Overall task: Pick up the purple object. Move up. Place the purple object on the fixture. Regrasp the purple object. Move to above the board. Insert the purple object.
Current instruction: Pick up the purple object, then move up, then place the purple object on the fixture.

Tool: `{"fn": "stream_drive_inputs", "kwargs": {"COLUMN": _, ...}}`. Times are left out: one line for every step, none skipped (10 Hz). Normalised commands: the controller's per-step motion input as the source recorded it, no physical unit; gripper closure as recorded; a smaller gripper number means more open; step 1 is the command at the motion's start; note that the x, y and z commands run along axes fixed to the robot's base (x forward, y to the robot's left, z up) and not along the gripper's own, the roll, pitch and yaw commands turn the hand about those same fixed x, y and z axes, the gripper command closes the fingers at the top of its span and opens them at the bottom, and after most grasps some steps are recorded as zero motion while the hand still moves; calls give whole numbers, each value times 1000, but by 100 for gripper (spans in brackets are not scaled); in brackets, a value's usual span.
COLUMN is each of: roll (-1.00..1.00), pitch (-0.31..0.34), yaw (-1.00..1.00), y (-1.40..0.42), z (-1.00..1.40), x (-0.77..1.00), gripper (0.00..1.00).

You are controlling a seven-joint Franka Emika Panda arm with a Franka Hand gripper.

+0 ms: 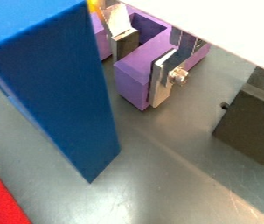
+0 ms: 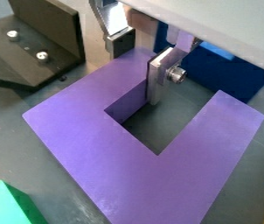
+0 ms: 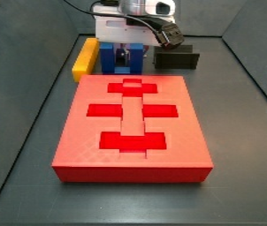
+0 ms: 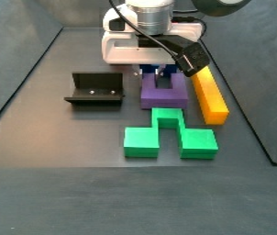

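On the grey floor, gripper (image 2: 138, 59) fingers (image 2: 159, 77) pinch one purple object (image 2: 158, 153) prong.

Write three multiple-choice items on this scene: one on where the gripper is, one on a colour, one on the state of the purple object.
1. Where is the gripper?
A. over the board
B. low at the purple object
C. at the fixture

2. What colour is the bar beside the purple object?
A. yellow
B. white
C. pink

3. How does the purple object stand?
A. lying on the floor
B. set on the fixture
C. inserted in the board

Answers: 1 B, a finger reaches into its notch in a wrist view. 2 A, a side view shows it yellow. 3 A, it lies flat beside the green block.
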Motion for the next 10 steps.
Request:
{"fn": "stream_drive_inputs", "kwargs": {"roll": 0, "pitch": 0, "yaw": 0, "y": 0, "z": 0, "x": 0, "gripper": 100}}
{"fn": "stream_drive_inputs", "kwargs": {"roll": 0, "pitch": 0, "yaw": 0, "y": 0, "z": 0, "x": 0, "gripper": 100}}
{"fn": "stream_drive_inputs", "kwargs": {"roll": 0, "pitch": 0, "yaw": 0, "y": 0, "z": 0, "x": 0, "gripper": 100}}
{"fn": "stream_drive_inputs", "kwargs": {"roll": 0, "pitch": 0, "yaw": 0, "y": 0, "z": 833, "x": 0, "gripper": 100}}
{"fn": "stream_drive_inputs", "kwargs": {"roll": -2, "pitch": 2, "yaw": 11, "y": -14, "z": 810, "x": -3, "gripper": 100}}
{"fn": "stream_drive_inputs", "kwargs": {"roll": -3, "pitch": -7, "yaw": 15, "y": -17, "z": 556, "x": -32, "gripper": 100}}
{"fn": "stream_drive_inputs", "kwargs": {"roll": -5, "pitch": -28, "yaw": 11, "y": -11, "z": 168, "x": -4, "gripper": 100}}
{"fn": "stream_drive_inputs", "kwargs": {"roll": -40, "pitch": 11, "yaw": 0, "y": -3, "z": -103, "x": 0, "gripper": 100}}
{"fn": "stream_drive_inputs", "kwargs": {"roll": 0, "pitch": 0, "yaw": 0, "y": 40, "z": 0, "x": 0, "gripper": 100}}
{"fn": "stream_drive_inputs", "kwargs": {"roll": -311, "pitch": -220, "yaw": -186, "y": 29, "z": 229, "x": 600, "gripper": 100}}
